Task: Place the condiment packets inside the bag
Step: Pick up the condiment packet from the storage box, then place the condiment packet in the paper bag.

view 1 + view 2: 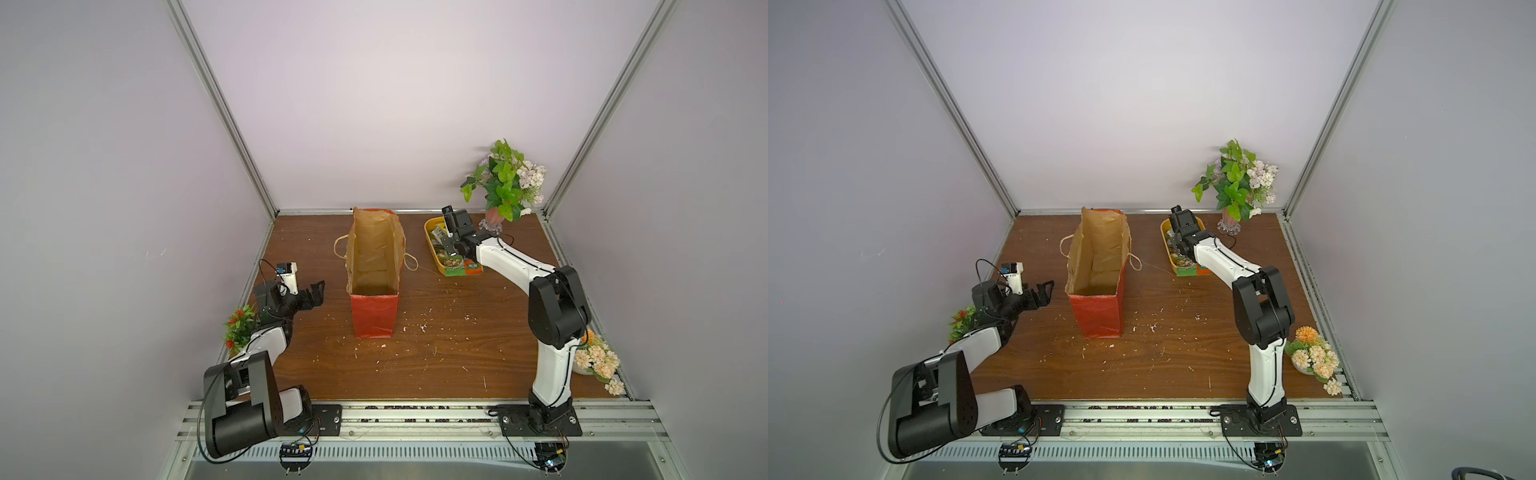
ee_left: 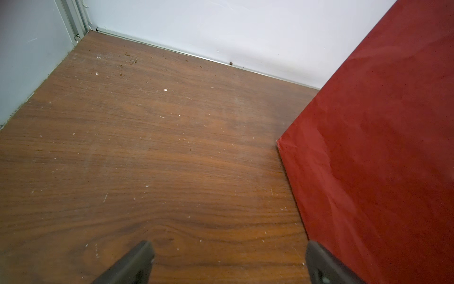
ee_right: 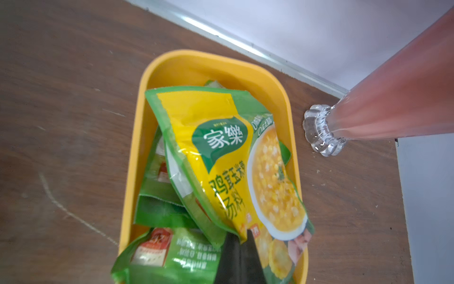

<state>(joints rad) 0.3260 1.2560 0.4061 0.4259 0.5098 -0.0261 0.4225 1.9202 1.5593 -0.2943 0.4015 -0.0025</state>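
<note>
Left gripper (image 1: 315, 294) spread wide, grasping nothing, beside one tall red bag (image 1: 374, 316) standing open mid-table with its brown inside showing, in both top views.
Left wrist view: the creased red bag wall lies close to one finger. Right wrist view: right gripper (image 3: 239, 242) pinched tight on a crinkly yellow-and-green packet (image 3: 221, 152), over at least three green condiment packets (image 3: 159, 209) heaped in one yellow tub (image 3: 186, 61).
</note>
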